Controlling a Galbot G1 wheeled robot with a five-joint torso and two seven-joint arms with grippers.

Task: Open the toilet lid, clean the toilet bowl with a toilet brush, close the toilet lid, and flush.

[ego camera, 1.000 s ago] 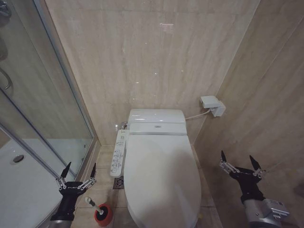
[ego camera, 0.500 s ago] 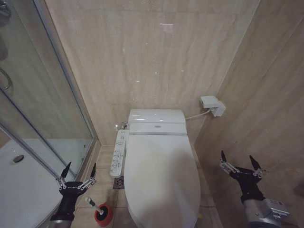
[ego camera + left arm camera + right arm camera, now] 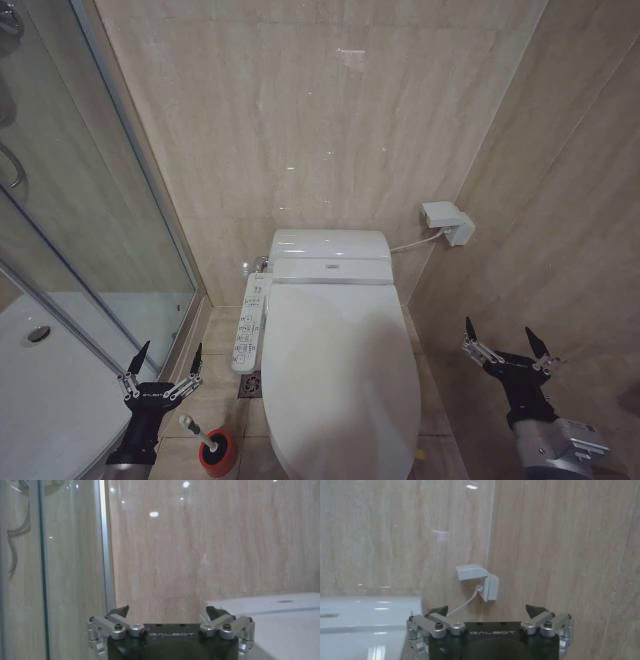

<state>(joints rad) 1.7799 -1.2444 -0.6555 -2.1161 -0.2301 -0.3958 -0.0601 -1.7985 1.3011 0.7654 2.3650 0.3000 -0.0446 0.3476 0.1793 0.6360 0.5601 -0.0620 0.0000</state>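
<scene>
White toilet lid (image 3: 340, 380) down flat over the bowl | toilet brush (image 3: 196, 429) in its red cup (image 3: 218, 452) on the floor (left of the toilet) | left tool (image 3: 166, 362) spread wide above it | right tool (image 3: 503, 340) wide, near right wall

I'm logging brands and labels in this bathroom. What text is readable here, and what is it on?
"GALBOT": on the body of the left end effector, seen from the left wrist.
"GALBOT": on the body of the right end effector, seen from the right wrist.
Button markings on the toilet's side control panel: too small to read.
Small mark on the toilet's rear housing: too small to read.
</scene>
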